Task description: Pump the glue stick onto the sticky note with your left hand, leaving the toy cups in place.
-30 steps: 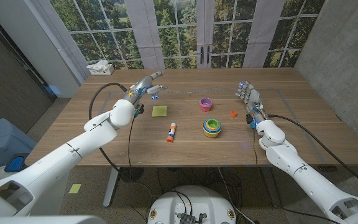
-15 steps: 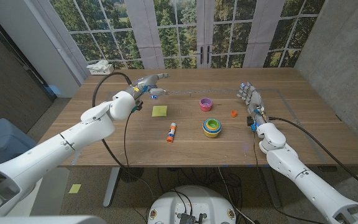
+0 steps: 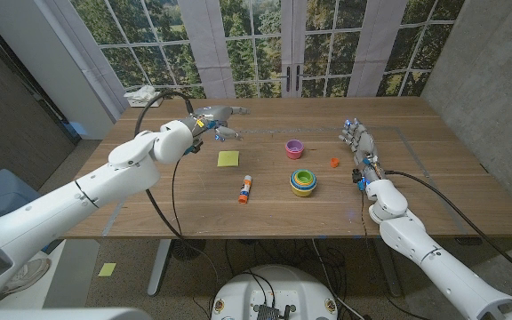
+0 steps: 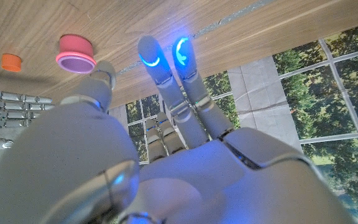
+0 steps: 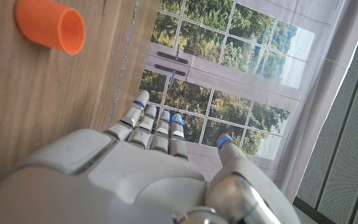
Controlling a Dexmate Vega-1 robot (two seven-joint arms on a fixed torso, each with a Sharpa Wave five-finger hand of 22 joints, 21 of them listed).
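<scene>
A glue stick (image 3: 244, 188) with a white body and orange ends lies on the table's middle. The yellow-green sticky note (image 3: 228, 159) lies just beyond it. My left hand (image 3: 214, 119) hovers over the far left of the table, beyond the note, fingers spread and holding nothing. Its fingertips (image 4: 149, 56) glow blue. A pink toy cup (image 3: 293, 148) with a purple inside (image 4: 75, 50) stands right of the note. Nested yellow, green and blue cups (image 3: 303, 181) stand near it. My right hand (image 3: 359, 141) waits at the right, fingers (image 5: 157, 132) straight, nothing in it.
A small orange cup (image 3: 334, 162) stands upright next to my right hand (image 5: 50, 26). A white object (image 3: 143, 95) sits at the table's far left corner. Cables trail along both arms. Windows stand behind the table.
My left hand has shifted a little over the table, away from the sticky note. The right hand has hardly moved.
</scene>
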